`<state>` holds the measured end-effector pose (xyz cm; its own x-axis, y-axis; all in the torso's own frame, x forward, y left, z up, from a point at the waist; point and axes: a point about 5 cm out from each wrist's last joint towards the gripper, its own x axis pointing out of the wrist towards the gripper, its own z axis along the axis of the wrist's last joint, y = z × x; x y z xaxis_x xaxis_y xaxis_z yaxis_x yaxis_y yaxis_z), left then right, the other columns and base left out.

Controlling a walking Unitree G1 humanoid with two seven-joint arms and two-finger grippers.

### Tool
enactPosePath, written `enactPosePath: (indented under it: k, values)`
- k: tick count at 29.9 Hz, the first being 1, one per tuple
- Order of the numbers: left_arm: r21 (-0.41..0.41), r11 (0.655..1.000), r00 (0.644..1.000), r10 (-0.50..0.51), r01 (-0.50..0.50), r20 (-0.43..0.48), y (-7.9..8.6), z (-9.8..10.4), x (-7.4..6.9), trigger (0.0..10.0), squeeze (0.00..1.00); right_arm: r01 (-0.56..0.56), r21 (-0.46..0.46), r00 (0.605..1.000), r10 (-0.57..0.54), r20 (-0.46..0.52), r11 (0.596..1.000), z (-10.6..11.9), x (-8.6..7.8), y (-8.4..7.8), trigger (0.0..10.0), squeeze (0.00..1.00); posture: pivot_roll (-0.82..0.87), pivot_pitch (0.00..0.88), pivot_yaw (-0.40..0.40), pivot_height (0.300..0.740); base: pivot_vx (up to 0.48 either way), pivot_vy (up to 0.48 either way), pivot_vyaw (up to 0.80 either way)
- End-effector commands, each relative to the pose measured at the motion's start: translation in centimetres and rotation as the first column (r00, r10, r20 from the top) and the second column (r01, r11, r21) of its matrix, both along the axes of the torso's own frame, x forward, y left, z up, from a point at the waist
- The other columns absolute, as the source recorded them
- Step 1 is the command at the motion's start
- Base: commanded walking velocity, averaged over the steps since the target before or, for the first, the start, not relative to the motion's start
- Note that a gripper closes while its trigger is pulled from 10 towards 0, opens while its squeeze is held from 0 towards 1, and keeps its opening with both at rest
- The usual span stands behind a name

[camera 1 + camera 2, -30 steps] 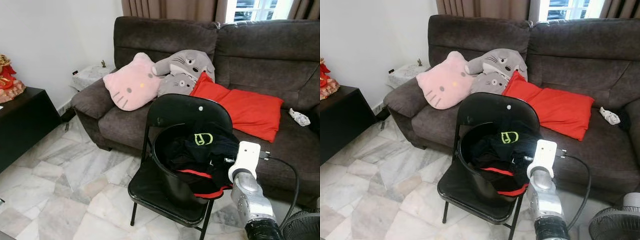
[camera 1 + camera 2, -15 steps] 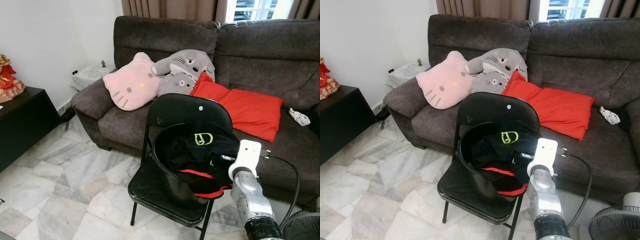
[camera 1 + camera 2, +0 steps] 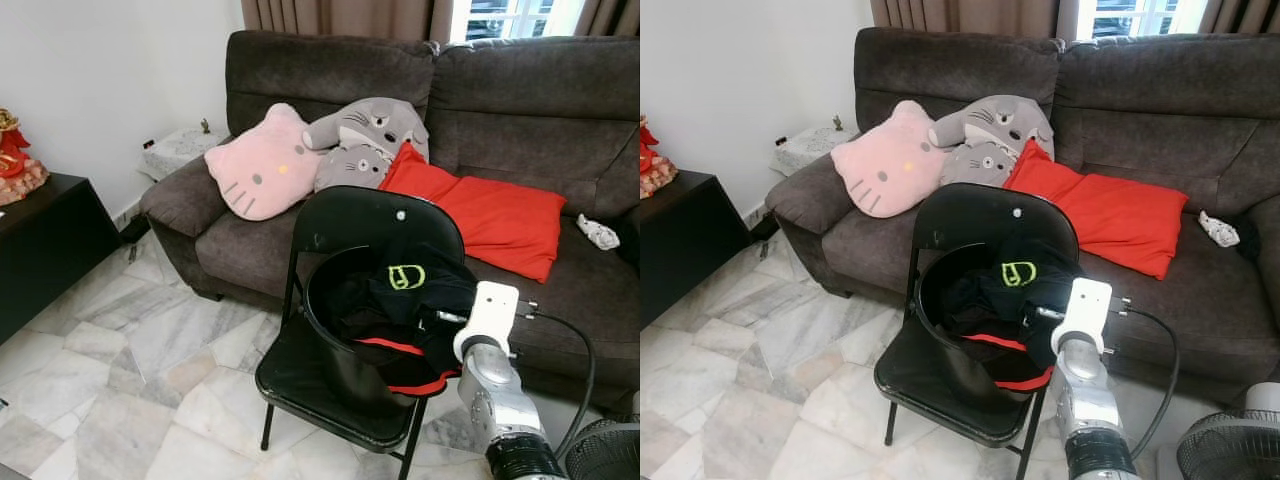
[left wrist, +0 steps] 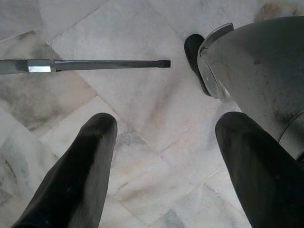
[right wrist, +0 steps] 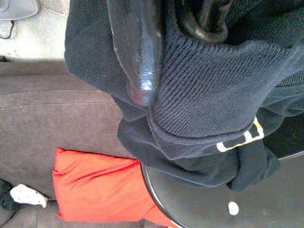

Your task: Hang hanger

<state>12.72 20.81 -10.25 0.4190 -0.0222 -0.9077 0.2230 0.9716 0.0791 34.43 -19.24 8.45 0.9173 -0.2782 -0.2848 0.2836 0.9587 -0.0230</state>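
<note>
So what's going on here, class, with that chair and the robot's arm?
The robot stands before a black folding chair that carries a black basket full of dark clothes. Its right hand is pushed into the pile, one finger pressed against a dark knitted garment. Whether it has caught anything cannot be told. The left hand hangs open over the marble floor. Behind the chair is a grey sofa with cushions.

- Folding chair (image 3: 350, 225): glossy black, smooth, probably painted metal.
- Dark garment (image 5: 213, 95): ribbed knit cloth, matt.
- Sofa (image 3: 520, 110): matt brown fabric.
- Floor (image 4: 142, 114): polished marble tiles.
- Right arm (image 3: 497, 395): brushed silver metal.
</note>
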Motion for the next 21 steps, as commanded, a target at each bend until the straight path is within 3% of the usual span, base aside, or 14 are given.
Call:
enactPosePath:
  k: [1,16,17,18,19,21]
  values:
    - [0.014,1.000,1.000,0.006,-0.006,-0.022,0.6,-0.1,-0.5,10.0,0.00,-0.021,0.001,1.000,0.021,0.011,1.000,0.4,0.4,0.7,0.0,0.00,-0.06,0.000,0.114,0.740,0.000,0.000,0.00]
    - [0.014,1.000,1.000,0.006,-0.006,-0.022,0.6,-0.1,-0.5,10.0,0.00,-0.021,0.001,1.000,0.021,0.012,1.000,0.4,0.5,0.7,0.0,0.00,-0.06,0.000,0.114,0.740,0.000,0.000,0.00]
    - [0.013,1.000,1.000,0.007,-0.006,-0.024,0.6,-0.1,-0.5,10.0,0.00,-0.017,0.004,0.999,0.017,0.030,1.000,0.6,0.5,0.8,0.0,0.00,-0.06,0.000,0.111,0.740,0.000,0.000,0.00]
    - [0.012,1.000,1.000,0.015,-0.015,-0.025,0.5,-0.1,-0.7,10.0,0.00,0.006,-0.032,0.985,0.000,0.171,0.999,3.0,0.7,1.2,0.0,0.00,-0.05,0.000,0.092,0.740,0.000,0.000,0.00]
    - [0.010,1.000,0.999,0.026,-0.025,-0.026,0.5,-0.2,-0.9,10.0,0.00,0.044,-0.052,0.941,-0.024,0.337,0.998,5.8,0.6,1.8,0.0,0.00,-0.05,0.000,0.091,0.740,0.000,0.000,0.00]
    - [0.010,1.000,0.999,0.028,-0.028,-0.026,0.4,-0.2,-0.9,10.0,0.00,0.051,-0.044,0.932,-0.032,0.362,0.998,6.2,0.5,1.9,0.0,0.00,-0.05,0.000,0.091,0.740,0.000,0.000,0.00]
